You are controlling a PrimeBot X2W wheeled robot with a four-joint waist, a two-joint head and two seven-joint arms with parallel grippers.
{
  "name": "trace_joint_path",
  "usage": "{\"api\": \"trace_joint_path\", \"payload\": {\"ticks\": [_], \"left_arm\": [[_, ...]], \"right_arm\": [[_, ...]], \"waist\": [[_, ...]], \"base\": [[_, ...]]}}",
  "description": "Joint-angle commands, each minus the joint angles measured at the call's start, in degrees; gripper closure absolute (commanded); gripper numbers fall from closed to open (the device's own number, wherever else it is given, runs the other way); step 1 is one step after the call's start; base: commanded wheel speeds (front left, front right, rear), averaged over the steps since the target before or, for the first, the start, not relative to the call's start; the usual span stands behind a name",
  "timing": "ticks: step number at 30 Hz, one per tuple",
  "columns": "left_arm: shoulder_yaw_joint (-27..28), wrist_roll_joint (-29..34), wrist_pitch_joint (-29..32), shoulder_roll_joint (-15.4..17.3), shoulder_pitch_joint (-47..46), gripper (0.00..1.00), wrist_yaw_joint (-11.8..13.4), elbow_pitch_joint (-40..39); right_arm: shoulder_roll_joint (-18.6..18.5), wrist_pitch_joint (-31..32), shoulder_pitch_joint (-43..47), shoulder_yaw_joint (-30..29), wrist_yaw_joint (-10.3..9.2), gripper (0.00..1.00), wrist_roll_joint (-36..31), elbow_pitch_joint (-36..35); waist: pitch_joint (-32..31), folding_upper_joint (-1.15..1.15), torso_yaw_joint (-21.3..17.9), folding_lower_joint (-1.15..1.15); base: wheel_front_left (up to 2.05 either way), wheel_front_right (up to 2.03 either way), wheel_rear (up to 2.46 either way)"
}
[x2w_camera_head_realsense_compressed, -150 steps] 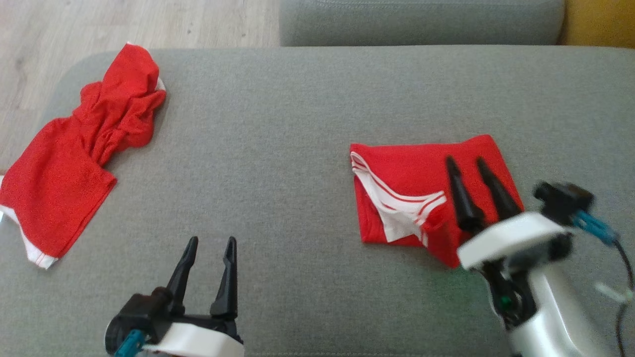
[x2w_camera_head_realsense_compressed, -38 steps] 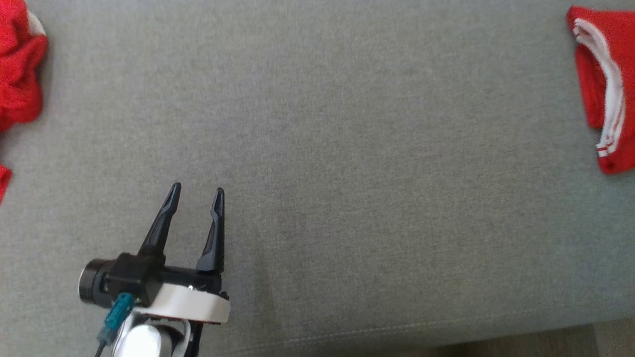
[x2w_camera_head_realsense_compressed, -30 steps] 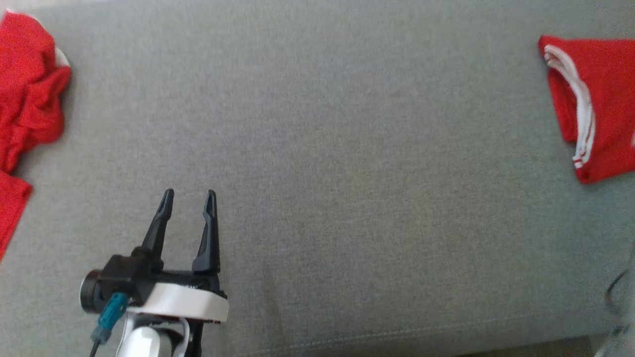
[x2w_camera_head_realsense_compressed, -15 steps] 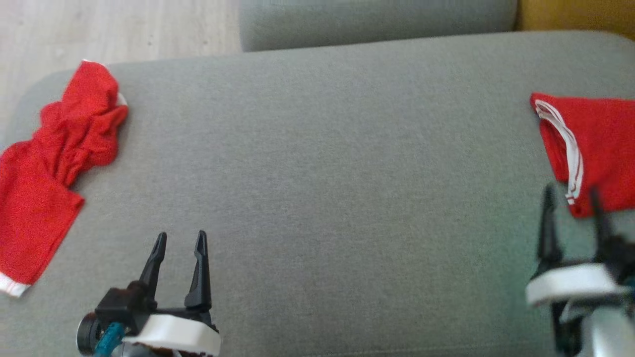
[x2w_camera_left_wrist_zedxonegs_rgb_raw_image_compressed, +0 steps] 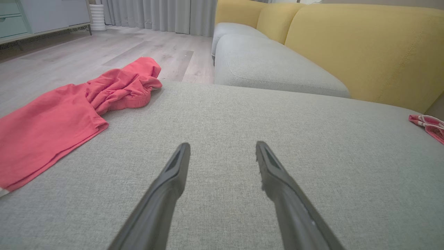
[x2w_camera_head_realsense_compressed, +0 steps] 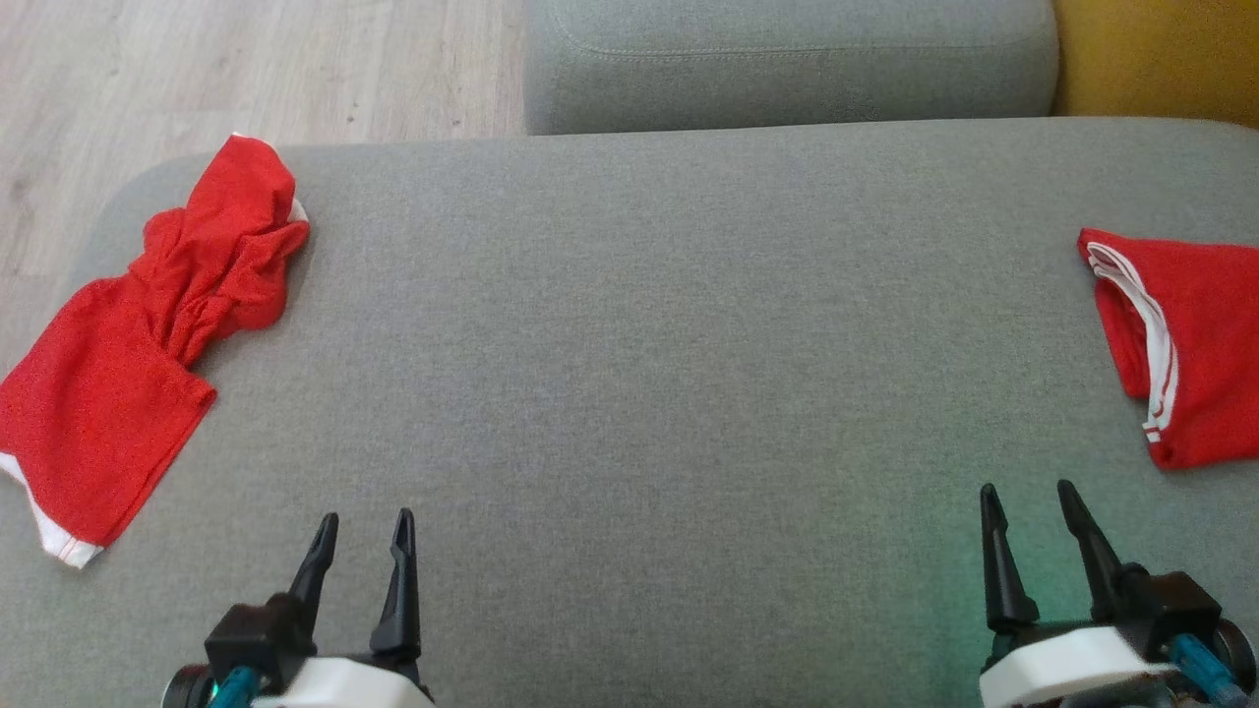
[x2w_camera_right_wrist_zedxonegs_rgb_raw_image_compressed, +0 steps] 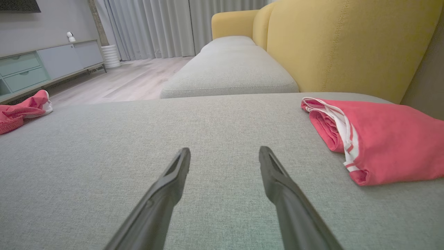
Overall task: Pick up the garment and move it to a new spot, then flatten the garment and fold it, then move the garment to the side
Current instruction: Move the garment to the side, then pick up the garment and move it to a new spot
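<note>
Your right gripper (x2w_camera_head_realsense_compressed: 1028, 497) now sits clear of folded garment (x2w_camera_head_realsense_compressed: 1195, 344), jaws apart | left gripper (x2w_camera_head_realsense_compressed: 364, 526) jaws apart as before

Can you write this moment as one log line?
left claw: open | right claw: open | folded red garment: on right | crumpled red garment: on left

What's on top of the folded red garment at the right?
Nothing rests on the folded garment: bare red cloth, white striped trim along its fold. It lies on the grey cushion. Its inner layers are hidden.
</note>
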Motion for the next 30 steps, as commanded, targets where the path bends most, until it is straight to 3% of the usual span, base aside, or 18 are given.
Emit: {"api": "trace_joint_path", "payload": {"ticks": [1,11,22,30], "left_arm": [[1.96,-0.12,-0.70,-0.18,-2.34,0.00,-0.30,-1.37],[1.50,-0.05,-0.70,-0.18,-2.49,0.00,-0.72,-1.04],[1.43,-0.52,-0.70,-0.18,-0.78,0.00,0.07,-0.96],[3.30,-1.59,-0.70,-0.18,1.75,0.00,0.55,-2.01]], "right_arm": [[-0.46,-0.62,-0.77,1.70,-0.04,0.00,0.49,-1.54],[-0.46,-0.63,-0.85,1.28,-0.04,0.00,0.64,-1.74],[-0.46,-0.63,-0.66,2.92,-0.04,0.00,0.75,-1.61],[-0.46,-0.63,-2.89,5.45,-0.04,0.00,0.38,-0.88]], "waist": [[-0.07,0.00,0.05,0.01],[-0.02,0.00,2.18,0.01],[-0.73,0.00,15.93,0.01],[0.07,0.00,20.19,0.01]], "base": [[0.00,0.00,0.00],[0.00,0.00,0.00],[0.00,0.00,0.00],[0.00,0.00,0.00]]}}
